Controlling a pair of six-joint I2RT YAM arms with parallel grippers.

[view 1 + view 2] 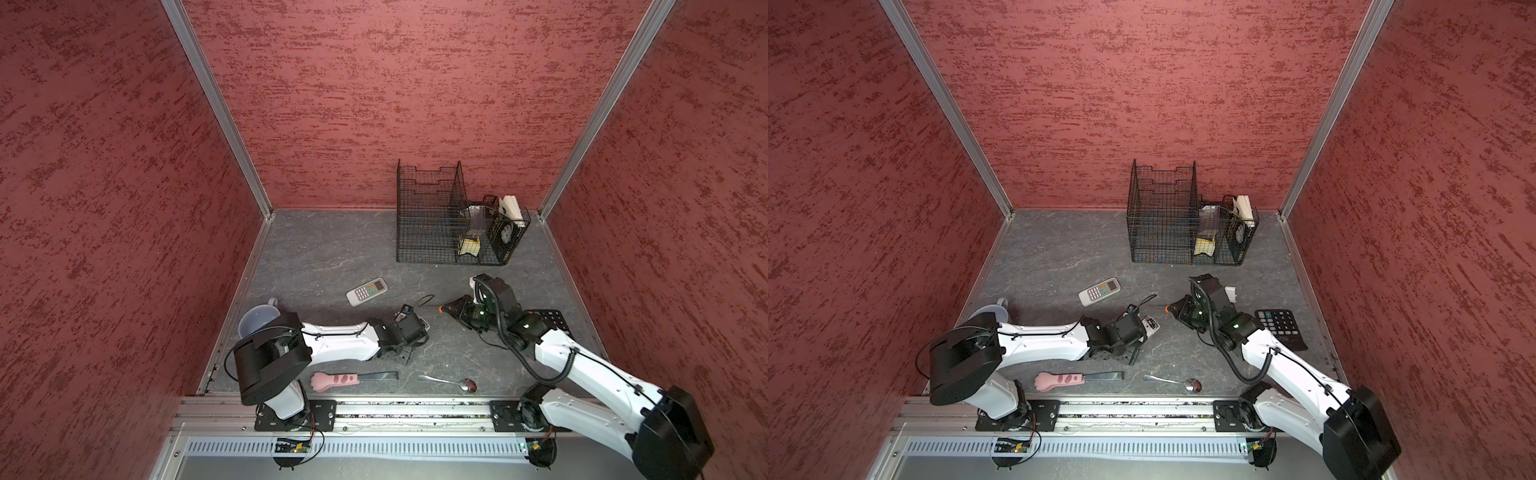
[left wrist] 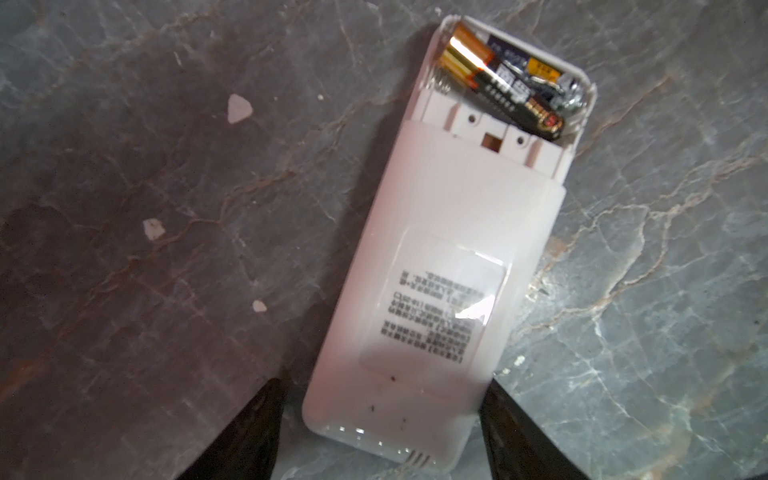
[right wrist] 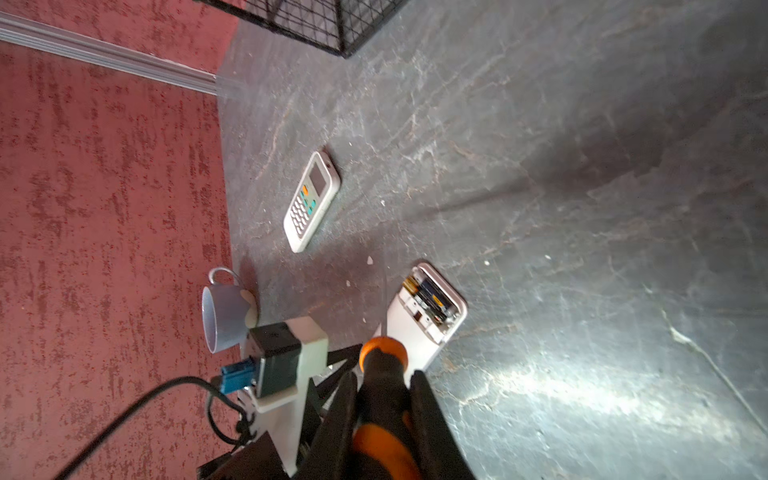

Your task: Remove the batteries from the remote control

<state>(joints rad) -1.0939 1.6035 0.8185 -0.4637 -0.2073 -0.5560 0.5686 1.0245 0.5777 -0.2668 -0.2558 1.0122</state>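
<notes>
The white remote control (image 2: 449, 216) lies face down on the grey table, its back compartment uncovered. Two batteries (image 2: 498, 79), dark with gold ends, sit inside, the nearer one tilted out of its slot. My left gripper (image 2: 383, 384) stands open astride the remote's closed end, with a gap showing at one finger. In both top views the left wrist hides most of the remote (image 1: 1151, 324). My right gripper (image 3: 382, 374) is shut on an orange-handled screwdriver (image 3: 382, 353), whose thin shaft points toward the compartment and its batteries (image 3: 428, 299), short of them.
A second remote (image 1: 366, 291) lies face up behind the left arm. A wire basket (image 1: 436, 224) stands at the back. A cup (image 1: 257, 318) sits left, a calculator (image 1: 1281, 328) right. A pink paw-handled tool (image 1: 332, 380) and spoon (image 1: 449, 381) lie near the front edge.
</notes>
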